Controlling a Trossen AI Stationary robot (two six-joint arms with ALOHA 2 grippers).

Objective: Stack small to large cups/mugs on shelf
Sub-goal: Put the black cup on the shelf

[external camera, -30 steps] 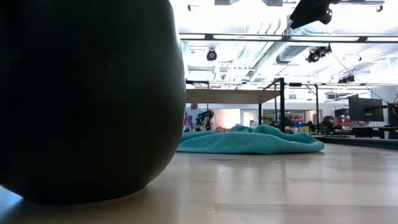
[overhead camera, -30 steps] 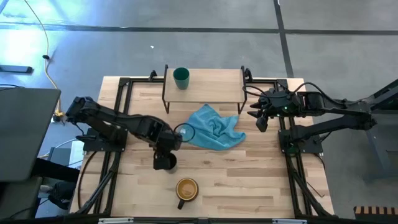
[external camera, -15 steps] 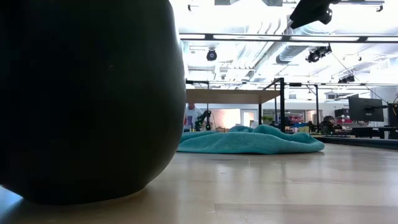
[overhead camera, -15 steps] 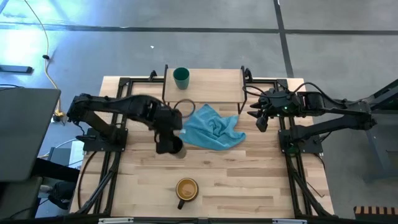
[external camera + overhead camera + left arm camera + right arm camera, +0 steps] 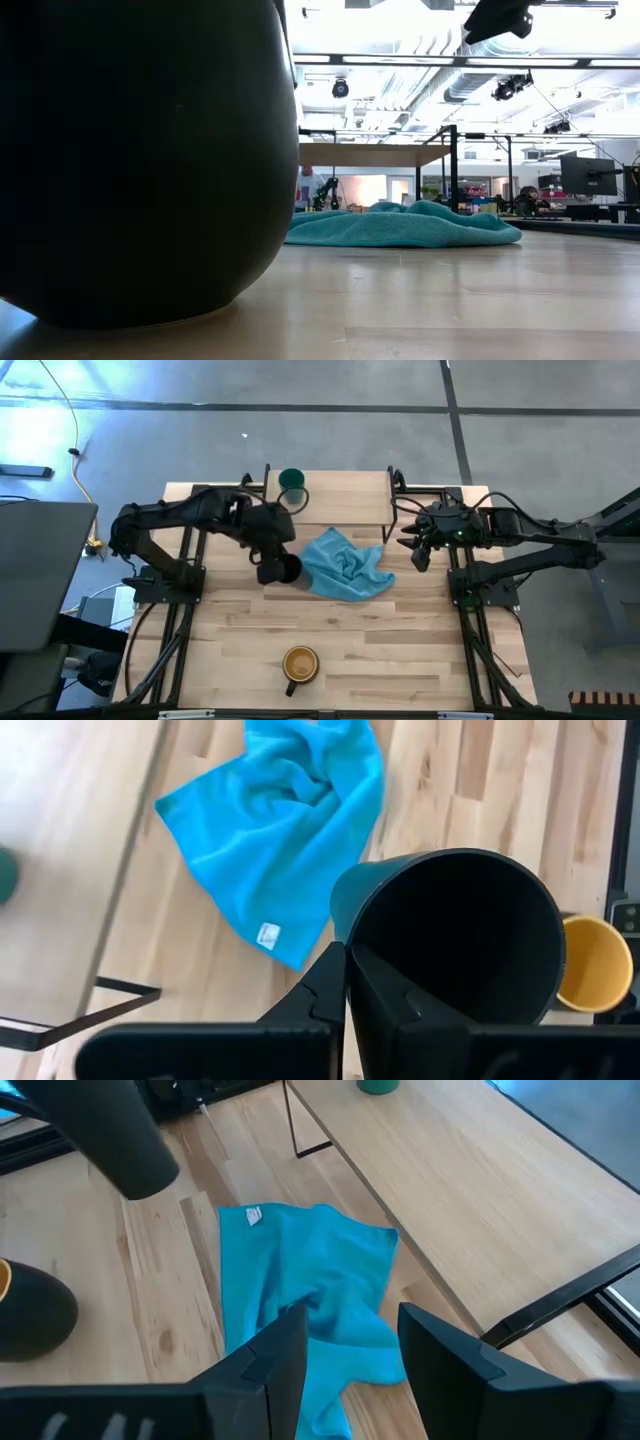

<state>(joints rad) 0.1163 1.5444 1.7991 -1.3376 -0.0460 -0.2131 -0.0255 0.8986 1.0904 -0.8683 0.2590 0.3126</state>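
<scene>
My left gripper is shut on the black cup, just left of a blue cloth and in front of the shelf. The teal cup stands upright on the shelf's left end. The dark mug with the yellow inside stands upright on the table near its front edge; it fills the left of the low view. My right gripper is open and empty above the table's right side, near the shelf's right end. My left gripper holds the black cup by its rim, one finger inside the cup and one outside. The cup is tilted, with its mouth turned toward the wrist. It looks lifted clear of the table, as the right wrist view also shows.
The blue cloth lies crumpled on the table in front of the shelf. The shelf stands on thin black legs at the table's far edge. Black frame rails run along the table's left and right sides.
My left gripper, still shut on the black cup, has carried it from near the table's middle toward the far edge and the shelf. The cup now sits beside the cloth's left edge. The right arm, the mug and the teal cup have kept still.
</scene>
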